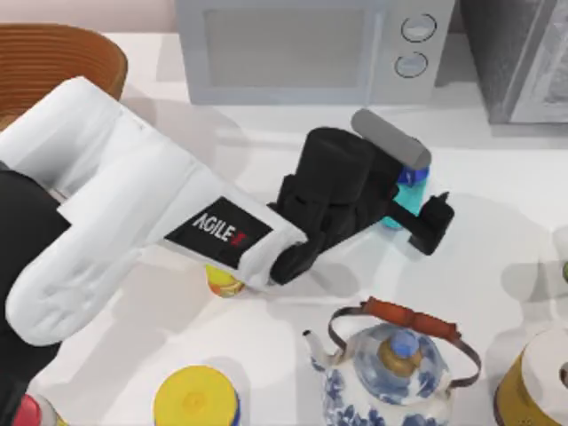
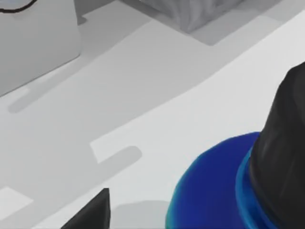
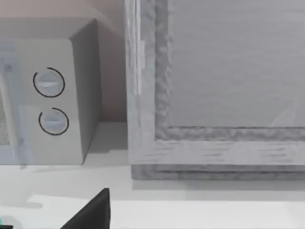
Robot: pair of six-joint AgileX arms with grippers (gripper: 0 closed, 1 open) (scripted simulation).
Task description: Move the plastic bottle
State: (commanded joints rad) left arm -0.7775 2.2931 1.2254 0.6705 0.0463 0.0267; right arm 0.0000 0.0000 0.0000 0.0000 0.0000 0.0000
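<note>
Plastic bottle [image 1: 410, 195] stands upright on the white worktop [image 1: 497, 240], in front of the microwave [image 1: 311, 49] and behind the blue-and-white teapot [image 1: 390, 373]. Left gripper [image 1: 415, 202] sits at the bottle, fingers either side of the turquoise body; whether they grip it cannot be told. Left wrist view shows the black cap [image 2: 283, 157] and blue shoulder close up. Right wrist view faces the microwave dials [image 3: 47, 82].

Microwave [image 1: 311, 49] close behind the plastic bottle [image 1: 410, 197], teapot [image 1: 390, 368] near in front, bare table [image 1: 497, 231] to its right, left arm crowding its left.
</note>
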